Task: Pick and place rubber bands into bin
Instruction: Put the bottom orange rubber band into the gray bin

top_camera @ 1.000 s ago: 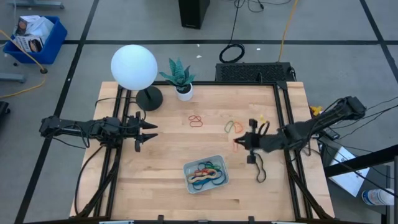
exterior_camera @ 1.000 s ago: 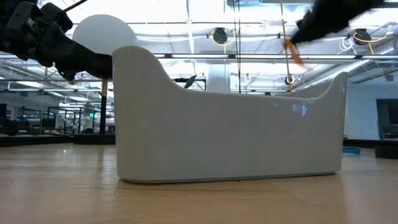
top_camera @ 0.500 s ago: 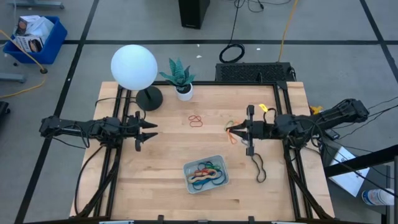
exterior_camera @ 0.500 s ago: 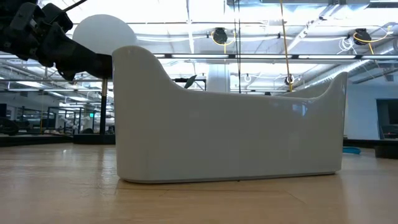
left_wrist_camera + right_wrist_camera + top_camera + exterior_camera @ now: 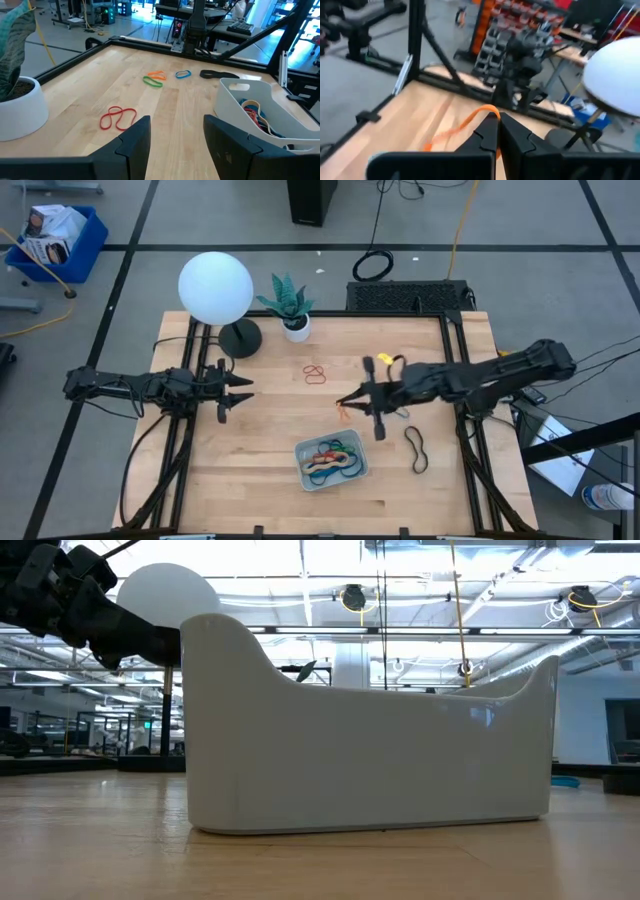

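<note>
My right gripper (image 5: pixel 347 401) (image 5: pixel 498 125) is over the table's middle, above and just far-right of the bin (image 5: pixel 331 459), and is shut on an orange rubber band (image 5: pixel 460 125) (image 5: pixel 345 416). The pale tray-like bin holds several coloured bands (image 5: pixel 252 111). Loose bands lie flat on the wood: a red one (image 5: pixel 315 374) (image 5: pixel 118 117), a green one (image 5: pixel 152 81), an orange one (image 5: pixel 157 75), a blue one (image 5: pixel 183 74) and a black one (image 5: pixel 415 448). My left gripper (image 5: pixel 243 390) (image 5: pixel 177 145) waits open and empty at the table's left. My right gripper pinches the orange band at one point of its loop (image 5: pixel 487 114) between its two shut fingertips. The fingers reach in roughly level from the table's right. The rest of the band trails slack away from the tips, over the wood.
A white globe lamp (image 5: pixel 215 287) and a potted plant (image 5: pixel 290 305) stand at the table's far left. Black frame rails (image 5: pixel 455 380) run along both sides. In the low view the bin's wall (image 5: pixel 370 750) fills the middle, with my left arm (image 5: pixel 80 610) at upper left.
My right gripper has gone toward the table's left edge, staying shut, and carried the orange band from the right half to the middle, near the bin. It has left the low view's top right. The black band stays where it lay.
</note>
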You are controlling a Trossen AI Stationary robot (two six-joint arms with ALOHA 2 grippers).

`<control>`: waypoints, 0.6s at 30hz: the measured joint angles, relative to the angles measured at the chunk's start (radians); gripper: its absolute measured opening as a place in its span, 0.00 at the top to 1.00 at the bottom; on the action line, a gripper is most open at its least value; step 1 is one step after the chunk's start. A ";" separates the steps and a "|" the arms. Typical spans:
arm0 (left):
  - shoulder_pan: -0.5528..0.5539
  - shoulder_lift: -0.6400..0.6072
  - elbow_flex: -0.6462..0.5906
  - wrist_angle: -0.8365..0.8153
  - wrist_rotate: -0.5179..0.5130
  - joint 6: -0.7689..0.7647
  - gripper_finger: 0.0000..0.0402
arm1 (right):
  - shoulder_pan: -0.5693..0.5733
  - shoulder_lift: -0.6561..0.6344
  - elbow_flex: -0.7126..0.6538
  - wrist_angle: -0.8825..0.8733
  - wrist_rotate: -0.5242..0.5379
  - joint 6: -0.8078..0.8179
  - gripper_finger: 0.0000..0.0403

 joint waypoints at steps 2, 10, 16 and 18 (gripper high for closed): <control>0.000 0.000 0.000 0.000 0.000 0.000 0.53 | 0.000 0.044 0.003 -0.008 -0.025 0.001 1.00; 0.000 0.000 0.000 -0.001 0.000 0.001 0.53 | 0.013 0.204 0.003 -0.051 -0.047 0.001 1.00; 0.000 0.000 0.000 -0.003 0.000 0.001 0.53 | 0.034 0.304 0.003 -0.087 -0.048 0.030 1.00; 0.000 0.000 0.000 -0.005 0.000 0.002 0.53 | 0.041 0.335 0.003 -0.090 -0.057 0.041 1.00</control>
